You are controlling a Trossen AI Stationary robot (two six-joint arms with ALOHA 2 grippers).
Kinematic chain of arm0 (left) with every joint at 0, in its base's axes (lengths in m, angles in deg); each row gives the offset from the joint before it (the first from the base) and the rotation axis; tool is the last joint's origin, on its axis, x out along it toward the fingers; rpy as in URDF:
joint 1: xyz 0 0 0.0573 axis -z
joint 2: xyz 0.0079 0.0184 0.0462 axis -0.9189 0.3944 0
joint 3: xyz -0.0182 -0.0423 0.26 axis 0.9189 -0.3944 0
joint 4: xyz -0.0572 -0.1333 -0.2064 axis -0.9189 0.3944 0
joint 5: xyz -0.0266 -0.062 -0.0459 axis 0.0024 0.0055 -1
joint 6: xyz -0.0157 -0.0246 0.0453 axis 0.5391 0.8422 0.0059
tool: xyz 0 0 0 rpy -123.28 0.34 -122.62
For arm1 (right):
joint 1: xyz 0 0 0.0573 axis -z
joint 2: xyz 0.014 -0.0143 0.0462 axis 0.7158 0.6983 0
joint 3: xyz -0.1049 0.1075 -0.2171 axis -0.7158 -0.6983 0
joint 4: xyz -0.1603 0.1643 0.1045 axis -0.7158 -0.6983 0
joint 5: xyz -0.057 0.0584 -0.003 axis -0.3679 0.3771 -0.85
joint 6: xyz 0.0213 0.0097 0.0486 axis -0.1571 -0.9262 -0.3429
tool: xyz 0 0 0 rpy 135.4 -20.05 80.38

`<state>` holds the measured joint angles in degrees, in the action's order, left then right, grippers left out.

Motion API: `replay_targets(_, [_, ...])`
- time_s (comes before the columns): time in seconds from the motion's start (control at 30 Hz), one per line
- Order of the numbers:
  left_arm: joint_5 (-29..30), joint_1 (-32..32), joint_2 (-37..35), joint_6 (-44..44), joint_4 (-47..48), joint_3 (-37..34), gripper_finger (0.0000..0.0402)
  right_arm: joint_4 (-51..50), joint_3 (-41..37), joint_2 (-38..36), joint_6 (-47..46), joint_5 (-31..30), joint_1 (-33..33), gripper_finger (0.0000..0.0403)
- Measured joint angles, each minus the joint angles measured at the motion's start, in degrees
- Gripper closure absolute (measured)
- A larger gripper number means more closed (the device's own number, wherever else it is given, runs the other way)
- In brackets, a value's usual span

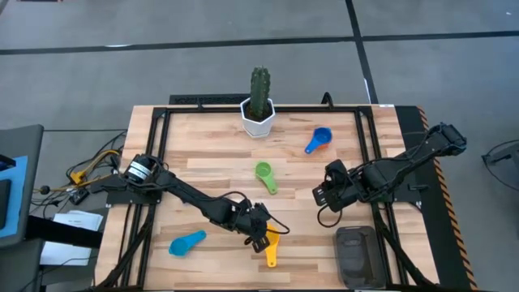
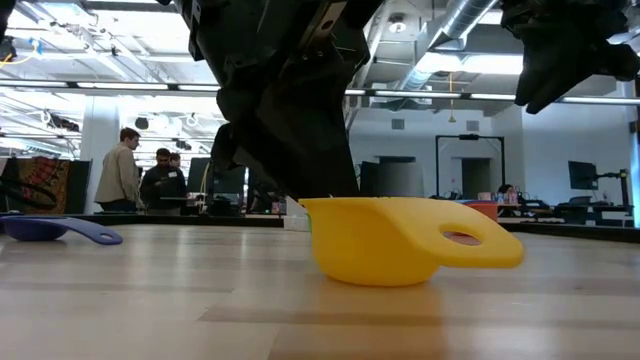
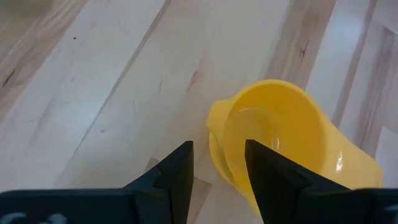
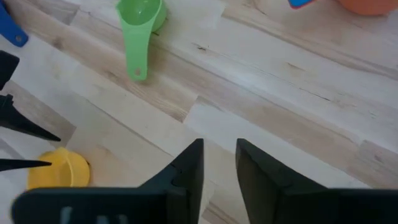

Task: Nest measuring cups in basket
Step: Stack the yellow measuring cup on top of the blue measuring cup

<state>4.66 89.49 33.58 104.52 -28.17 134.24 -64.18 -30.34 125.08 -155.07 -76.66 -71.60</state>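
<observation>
Beyond the wooden table [image 1: 203,154] lies grey floor [image 1: 162,73]; people [image 2: 125,170] (standing) under bright ceiling lights [image 2: 60,45].

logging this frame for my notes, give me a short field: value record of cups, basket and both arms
yellow cup: near front edge, left gripper over its bowl, fingers open, not gripping
green cup: table centre, free
blue cup: back right, beside cactus pot
light blue cup: front left
basket: front right, no cups visible inside
right gripper: above bare table, holding nothing
</observation>
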Motion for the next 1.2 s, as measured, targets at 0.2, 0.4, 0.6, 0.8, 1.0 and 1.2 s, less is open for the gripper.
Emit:
replay_targets(0.2, [-1.9, 0.0, 0.0, 1.3, 0.6, 0.0, 0.0269, -0.1, 0.0, 0.0, 0.0, 0.0, 0.0, 0.0251])
replay_targets(0.4, [-3.2, 0.0, -0.1, 2.6, 2.7, 0.0, 0.0269, -0.1, 0.0, 0.0, 0.1, 0.2, 0.0, 0.0246])
replay_targets(0.6, [-3.7, 0.0, -0.1, 2.3, 3.5, 0.0, 0.0269, 0.0, 0.0, 0.0, -0.2, 0.2, 0.0, 0.0252])
replay_targets(0.8, [-3.8, -0.6, -0.1, 1.2, 3.5, 0.0, 0.0308, 0.0, 0.0, 0.0, -0.2, 0.2, 0.0, 0.026])
replay_targets(1.0, [-3.8, -1.5, -0.1, -1.6, 3.5, 0.0, 0.039, 0.1, 0.0, 0.0, -0.2, 0.4, 0.0, 0.0269])
replay_targets(1.2, [-4.0, -3.0, -0.1, -3.6, 3.4, 0.0, 0.0398, 1.0, 0.0, 0.0, -0.3, 0.4, -1.1, 0.028])
